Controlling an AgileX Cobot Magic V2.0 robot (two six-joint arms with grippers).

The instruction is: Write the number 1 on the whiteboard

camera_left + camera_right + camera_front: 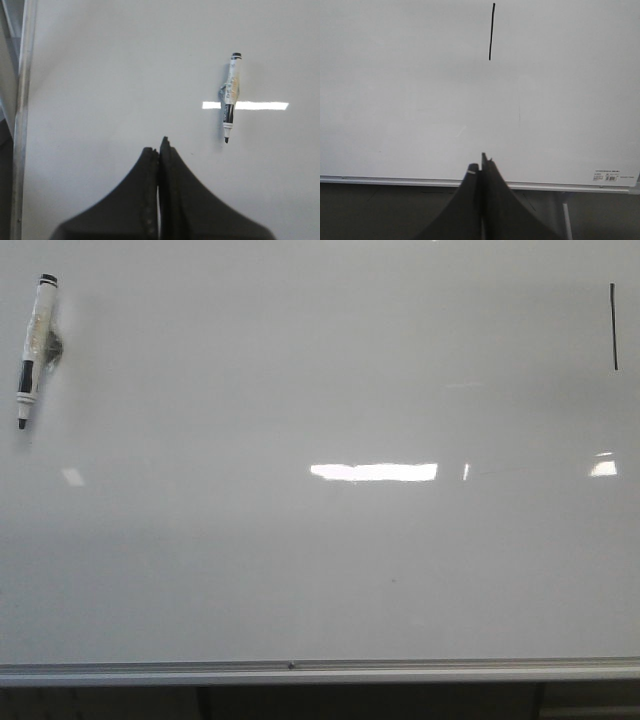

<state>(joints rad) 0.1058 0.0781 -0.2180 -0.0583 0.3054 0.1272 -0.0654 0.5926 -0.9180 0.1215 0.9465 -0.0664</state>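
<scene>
Front view: whiteboard [330, 570] lies flat as the work surface, silver rim along the near edge; the number 1 [613, 327] is already drawn, a thin black vertical stroke far right near the top. Marker pen [34, 348] lies far left, well apart from the stroke, tip toward the near edge, with crumpled clear tape stuck to its barrel. No arm in this view. Left wrist view: left gripper [159, 150] has jaws pressed together, empty, hovering near the pen [230, 97]. Pen looks light, rigid, slick plastic and will likely roll on the glossy board; best gripped mid-barrel, across its width. Right wrist view: right gripper [481, 167] jaws together, empty, over the board's near edge, stroke [491, 31] ahead.
</scene>
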